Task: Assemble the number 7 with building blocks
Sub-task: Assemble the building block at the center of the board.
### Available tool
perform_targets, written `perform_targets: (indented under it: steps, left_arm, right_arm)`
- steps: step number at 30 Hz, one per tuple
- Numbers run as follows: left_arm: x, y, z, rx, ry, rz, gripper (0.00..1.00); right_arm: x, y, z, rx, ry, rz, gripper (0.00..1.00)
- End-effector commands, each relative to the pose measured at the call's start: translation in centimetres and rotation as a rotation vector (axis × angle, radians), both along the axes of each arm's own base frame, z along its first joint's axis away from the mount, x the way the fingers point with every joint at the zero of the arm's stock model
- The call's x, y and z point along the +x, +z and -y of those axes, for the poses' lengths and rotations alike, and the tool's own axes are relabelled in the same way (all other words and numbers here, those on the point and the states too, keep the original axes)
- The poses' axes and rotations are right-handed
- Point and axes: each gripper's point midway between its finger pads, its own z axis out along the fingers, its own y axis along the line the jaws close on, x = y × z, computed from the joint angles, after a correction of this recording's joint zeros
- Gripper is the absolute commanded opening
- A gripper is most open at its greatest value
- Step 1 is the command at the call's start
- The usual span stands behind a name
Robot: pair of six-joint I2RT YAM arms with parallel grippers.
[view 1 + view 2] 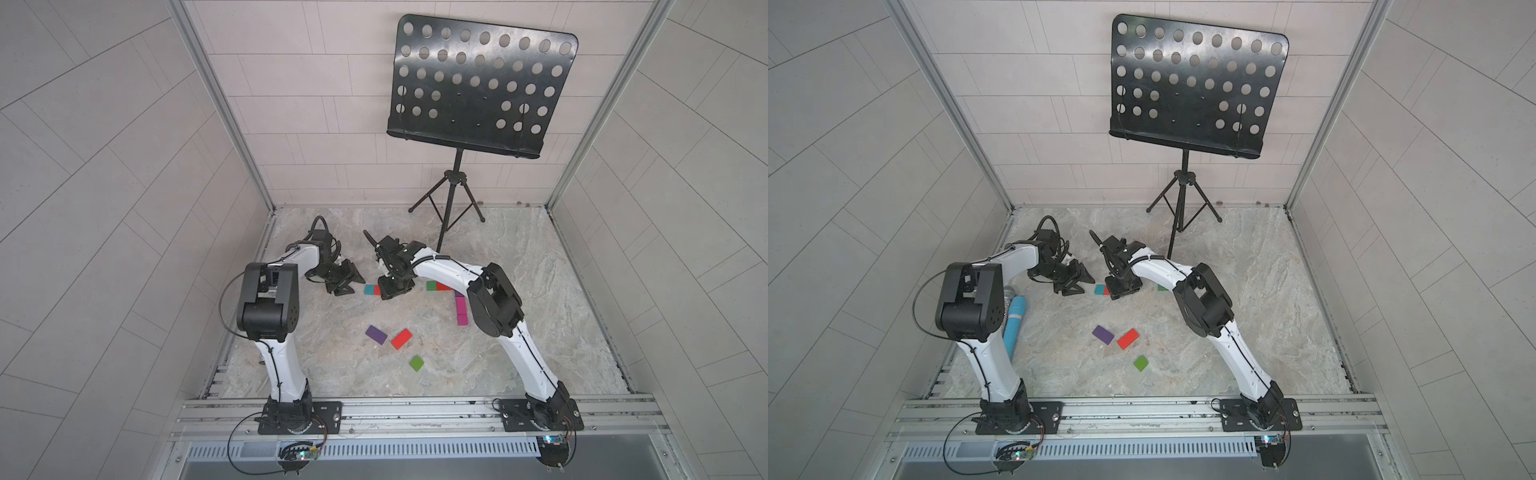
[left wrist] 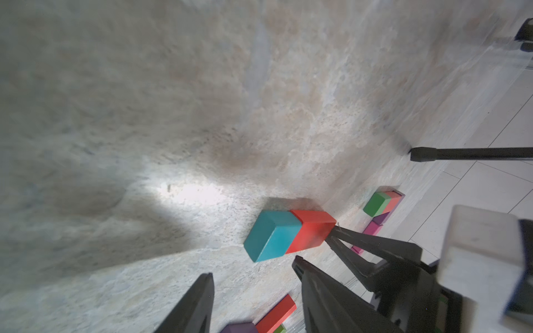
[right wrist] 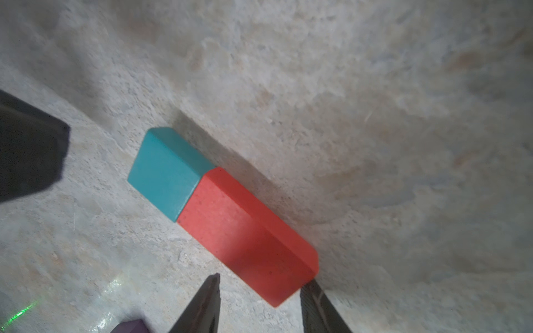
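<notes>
Right tool (image 3: pixel 261 279): jaws parted astride the end of the red block (image 3: pixel 248 236), one finger touching it, no grip.
Left tool (image 2: pixel 253 268): parted and empty, just beside the teal block (image 2: pixel 272 235), which butts against that red block.
Number 7 (image 1: pixel 460 309): partly built, a short green-and-red bar joined to a magenta stem, half hidden by the right arm.
Left to do: I judge the teal-red pair belongs on the bar; a purple block (image 1: pixel 376 335), a second red block (image 1: pixel 401 338) and a green square (image 1: pixel 416 363) lie loose, well apart from it.
Surface (image 1: pixel 540 291): marbled, stone-look.
Room: pale tiled walls, with a black music stand (image 1: pixel 478 83) at the back.
</notes>
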Motion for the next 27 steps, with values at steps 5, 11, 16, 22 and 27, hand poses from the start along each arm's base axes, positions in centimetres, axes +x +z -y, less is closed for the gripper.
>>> perform_targets:
  steps: [5, 11, 16, 22, 27]
  left_arm:
    - [-0.1, 0.1, 0.5, -0.01, -0.018, 0.013, 0.53]
    - [0.2, -0.2, 0.9, -0.018, -0.036, 0.014, 0.46]
    - [0.4, -0.3, 1.0, -0.024, -0.043, 0.015, 0.4]
    - [0.3, -0.7, 1.5, -0.024, -0.059, 0.014, 0.38]
    - [0.5, -1.0, 1.8, -0.031, -0.054, 0.017, 0.37]
  right_arm:
    - [-0.8, 3.0, 0.0, 0.093, -0.076, -0.01, 0.52]
    - [0.5, 4.5, 0.5, 0.166, -0.174, -0.001, 0.51]
    - [1.8, 4.7, 1.0, 0.23, -0.274, -0.034, 0.45]
    - [2.1, 3.7, 1.4, 0.258, -0.329, -0.073, 0.4]
    - [2.1, 2.8, 1.2, 0.259, -0.343, -0.096, 0.39]
